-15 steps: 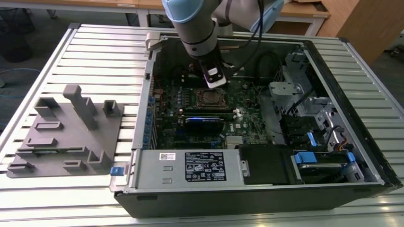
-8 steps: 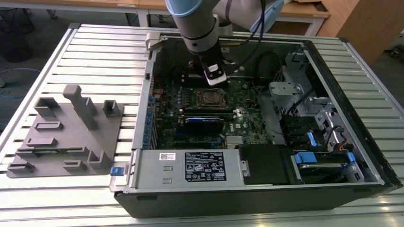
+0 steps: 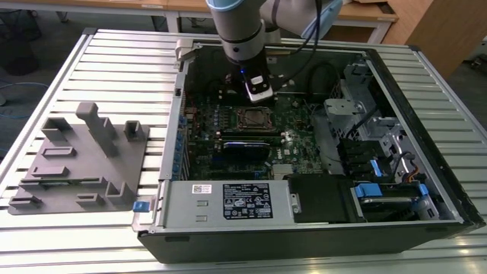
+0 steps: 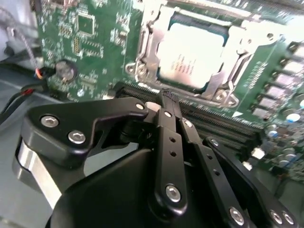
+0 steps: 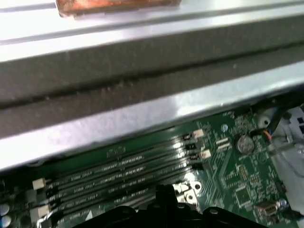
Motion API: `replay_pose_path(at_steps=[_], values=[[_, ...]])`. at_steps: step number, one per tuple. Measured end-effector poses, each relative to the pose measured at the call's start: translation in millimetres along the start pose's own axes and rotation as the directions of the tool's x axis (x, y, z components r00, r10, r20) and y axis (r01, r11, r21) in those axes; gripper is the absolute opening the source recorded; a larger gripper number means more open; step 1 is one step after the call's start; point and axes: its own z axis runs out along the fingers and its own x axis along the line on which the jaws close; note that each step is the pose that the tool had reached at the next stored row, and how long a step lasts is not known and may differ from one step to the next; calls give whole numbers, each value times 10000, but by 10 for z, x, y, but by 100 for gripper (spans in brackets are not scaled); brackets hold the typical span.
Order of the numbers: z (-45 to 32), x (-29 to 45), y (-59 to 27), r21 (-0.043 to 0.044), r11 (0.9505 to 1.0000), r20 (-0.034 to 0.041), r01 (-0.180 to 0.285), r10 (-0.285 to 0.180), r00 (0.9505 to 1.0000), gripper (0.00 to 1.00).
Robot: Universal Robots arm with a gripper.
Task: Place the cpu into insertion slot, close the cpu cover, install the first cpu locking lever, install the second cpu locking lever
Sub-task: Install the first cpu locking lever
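One arm reaches down into an open computer case (image 3: 426, 188) that lies on a slatted metal table (image 3: 114, 63), and its gripper (image 3: 259, 94) hangs just above the green motherboard (image 3: 228, 137), close to the socket. In the second wrist view the gripper (image 4: 167, 97) shows its black fingers (image 4: 166, 123) drawn together to a narrow tip with nothing between them, poised just beside the edge of the socket. The cpu (image 4: 190, 54) sits flat in the insertion slot (image 4: 164, 78), its pale metal top facing up. The cpu cover (image 4: 147, 42) appears to lie down around the chip, framing it on all sides, though the blur makes it hard to say whether the frame is fully seated. A round coin battery (image 4: 64, 70) sits on the board well apart from the socket, near some red and black wires (image 4: 26, 90). In the first wrist view, long dark memory slots (image 5: 118, 173) run in parallel across the board beside the grey wall of the case (image 5: 142, 76). On the exterior view's left, a grey fixture tray (image 3: 76, 165) rests on the table beside the case.
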Motion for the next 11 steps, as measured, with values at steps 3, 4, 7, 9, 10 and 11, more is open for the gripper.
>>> replay_pose_path(at_steps=[3, 4, 7, 9, 10, 11], values=[[-1, -10, 4, 459, 9989, -69, 15, -12, 10000, 11], [-1, -13, 5, 612, 9981, -92, 21, -15, 10000, 11], [-2, -22, 8, 1087, 9941, -162, 53, -35, 9999, 11], [-1, -29, 10, 1398, 9901, -221, 88, -58, 9997, 11], [-1, -33, 12, 1549, 9879, -260, 109, -70, 9996, 11], [1, -45, 15, 1667, 9859, -333, 127, -72, 9994, 11]])
